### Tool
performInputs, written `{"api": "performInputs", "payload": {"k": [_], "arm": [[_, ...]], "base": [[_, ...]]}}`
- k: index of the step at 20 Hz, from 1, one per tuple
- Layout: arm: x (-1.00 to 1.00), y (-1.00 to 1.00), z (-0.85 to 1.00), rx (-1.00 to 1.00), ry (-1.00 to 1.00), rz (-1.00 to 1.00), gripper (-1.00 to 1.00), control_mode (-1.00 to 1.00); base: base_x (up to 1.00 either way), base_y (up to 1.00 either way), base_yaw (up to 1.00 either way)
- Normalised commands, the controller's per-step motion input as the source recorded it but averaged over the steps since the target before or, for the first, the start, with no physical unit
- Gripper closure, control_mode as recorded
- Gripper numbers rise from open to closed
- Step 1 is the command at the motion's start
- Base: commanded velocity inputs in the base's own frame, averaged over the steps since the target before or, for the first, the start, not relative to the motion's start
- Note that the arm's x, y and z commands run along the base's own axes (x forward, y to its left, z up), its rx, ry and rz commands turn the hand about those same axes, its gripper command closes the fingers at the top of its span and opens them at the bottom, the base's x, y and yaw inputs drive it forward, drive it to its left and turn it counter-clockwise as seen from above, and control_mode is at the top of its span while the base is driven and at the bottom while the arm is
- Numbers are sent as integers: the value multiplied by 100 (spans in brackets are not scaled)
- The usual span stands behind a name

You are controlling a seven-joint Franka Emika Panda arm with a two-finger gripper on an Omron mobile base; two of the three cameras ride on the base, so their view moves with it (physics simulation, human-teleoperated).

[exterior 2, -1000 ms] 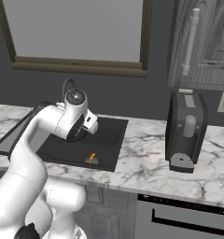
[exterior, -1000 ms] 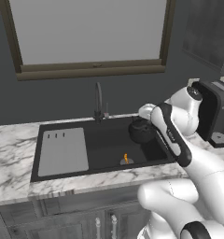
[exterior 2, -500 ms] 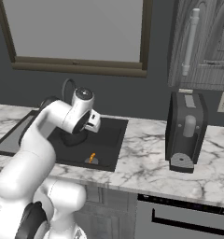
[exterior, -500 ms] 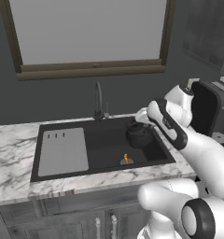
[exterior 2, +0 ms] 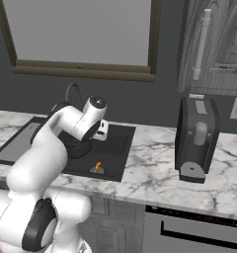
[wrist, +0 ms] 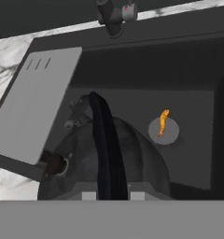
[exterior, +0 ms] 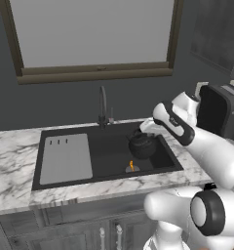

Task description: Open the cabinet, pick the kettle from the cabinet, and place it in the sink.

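My gripper [exterior: 141, 131] is shut on the arched handle of the black kettle [exterior: 142, 146]. The kettle hangs over the right part of the black sink [exterior: 109, 157], to the right of the faucet [exterior: 103, 105]. In the hand view the kettle [wrist: 81, 163] sits close below the hand, its handle running up between the fingers, with the sink floor [wrist: 188, 116] under it. From the right base view the kettle [exterior 2: 80, 147] shows dark behind my forearm. The dark grey cabinet [exterior 2: 217, 44] with its long bar handle [exterior 2: 200, 44] hangs at the upper right.
A light grey drainboard [exterior: 65, 158] covers the sink's left part. A small orange item [exterior: 131, 166] lies at the drain. A black coffee machine [exterior 2: 197, 138] stands on the marble counter [exterior 2: 150, 168] right of the sink. A window is behind the faucet.
The arm has carried the kettle a little to the left and down, still above the basin. The grip on the handle has not changed.
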Motion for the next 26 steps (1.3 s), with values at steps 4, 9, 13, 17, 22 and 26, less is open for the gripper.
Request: {"api": "performInputs", "payload": {"k": [4, 9, 13, 17, 22, 26], "arm": [[15, 14, -20, 0, -3, 12, 100, -100], [16, 16, -14, 0, -1, 4, 100, -100], [20, 19, -13, 0, 0, 0, 100, -100], [22, 11, -13, 0, 0, 0, 100, -100], [19, 9, -20, 0, 1, 0, 100, -100], [13, 1, -25, 3, 0, 0, 100, -100]], "base": [[0, 0, 0], [0, 0, 0], [0, 0, 0], [0, 0, 0], [0, 0, 0], [0, 0, 0]]}}
